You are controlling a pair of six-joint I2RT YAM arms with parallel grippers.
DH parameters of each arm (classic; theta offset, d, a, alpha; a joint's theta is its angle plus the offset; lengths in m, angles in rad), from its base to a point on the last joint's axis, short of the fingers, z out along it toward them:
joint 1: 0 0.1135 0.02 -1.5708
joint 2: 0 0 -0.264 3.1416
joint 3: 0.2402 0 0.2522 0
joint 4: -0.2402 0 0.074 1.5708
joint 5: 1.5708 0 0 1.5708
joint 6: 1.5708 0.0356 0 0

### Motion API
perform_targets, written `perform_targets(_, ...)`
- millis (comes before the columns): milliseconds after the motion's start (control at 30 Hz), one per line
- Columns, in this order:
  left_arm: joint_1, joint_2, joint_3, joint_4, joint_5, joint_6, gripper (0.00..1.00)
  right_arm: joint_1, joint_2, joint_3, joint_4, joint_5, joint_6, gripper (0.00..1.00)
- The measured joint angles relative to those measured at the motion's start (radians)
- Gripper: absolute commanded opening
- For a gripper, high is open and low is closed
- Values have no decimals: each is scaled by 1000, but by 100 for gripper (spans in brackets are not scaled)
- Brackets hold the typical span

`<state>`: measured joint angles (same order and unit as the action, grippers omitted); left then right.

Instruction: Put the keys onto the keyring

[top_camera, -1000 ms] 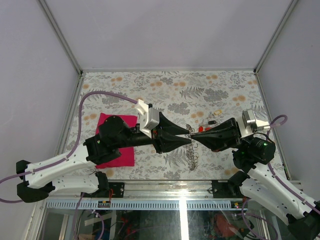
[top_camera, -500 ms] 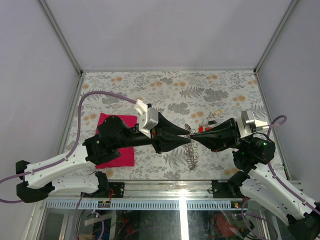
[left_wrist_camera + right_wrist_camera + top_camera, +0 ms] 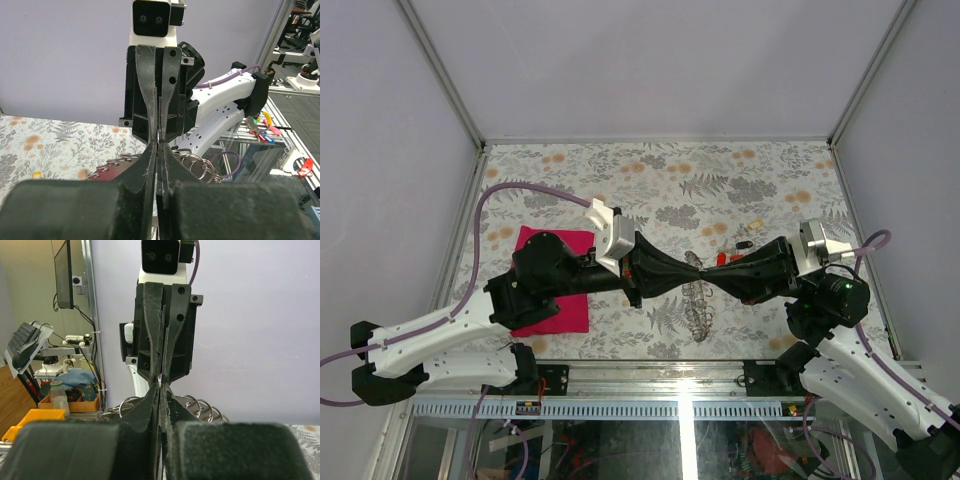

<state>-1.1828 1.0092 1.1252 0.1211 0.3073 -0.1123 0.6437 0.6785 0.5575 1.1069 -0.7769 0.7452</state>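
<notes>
Progress: early, as I judge it; no key can be seen threaded on the keyring.
Keyring place: a limp silvery strand held up in the air, its upper end right under the spot where the two arms meet tip to tip.
Left fingers: pressed together; I cannot tell whether they pinch anything.
Right fingers: pressed together too. The wrist views show a thin wire loop at the meeting point, but who holds it is unclear.
Red key: just beside the right fingers; held or loose, I cannot tell.
Left to do: probably every key, one by one.
Keys counted: four, namely the red one, an orange-red key, a black key and a yellowish key, the last three lying loose beyond the arms.
Keyrings: one.
Cloths: one magenta cloth, under the left arm.
</notes>
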Motion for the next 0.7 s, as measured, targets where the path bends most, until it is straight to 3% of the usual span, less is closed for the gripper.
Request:
perform_targets(200,0,6,12,-29,0,2,0,0,-30,0,-68,-3,-44,15)
perform_targets(367,0,18,43,-90,0,10,0,0,-85,28,-232,-6,-145,21)
perform_targets(600,0,18,47,-119,5,14,0,0,-130,64,-397,-22,-237,16)
perform_targets(700,0,18,48,-130,6,14,0,0,-135,67,-434,-22,-257,5)
